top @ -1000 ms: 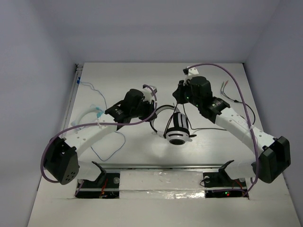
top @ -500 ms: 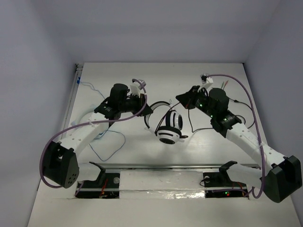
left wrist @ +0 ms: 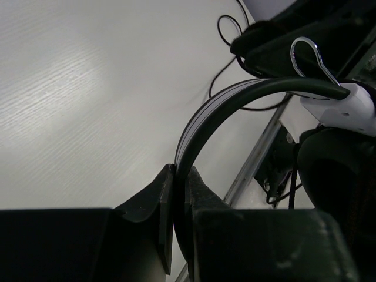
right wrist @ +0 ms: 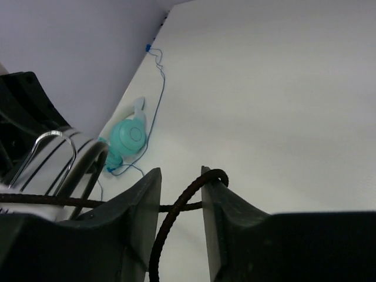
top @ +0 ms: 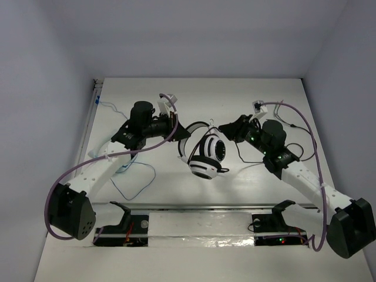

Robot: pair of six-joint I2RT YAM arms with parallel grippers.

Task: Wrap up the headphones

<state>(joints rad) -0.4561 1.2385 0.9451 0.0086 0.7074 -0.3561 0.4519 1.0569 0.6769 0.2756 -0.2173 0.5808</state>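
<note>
The headphones hang tilted above the table's middle, white earcups with black rings downward. My left gripper is shut on the headband; in the left wrist view the jaws clamp the dark arc of the headband, with an earcup at right. My right gripper sits just right of the headphones. Its jaws stand apart, and the thin black cable runs between them and hooks over the right fingertip. The cable trails to the right under the right arm.
A small teal object with a thin pale blue cord lies at the left, partly under the left arm. Purple robot cables arc over both arms. A metal rail runs along the near edge. White walls enclose the table.
My left gripper has risen with the headband, and the headphones have swung slightly left and turned. My right gripper has moved slightly nearer, still high beside the headphones.
</note>
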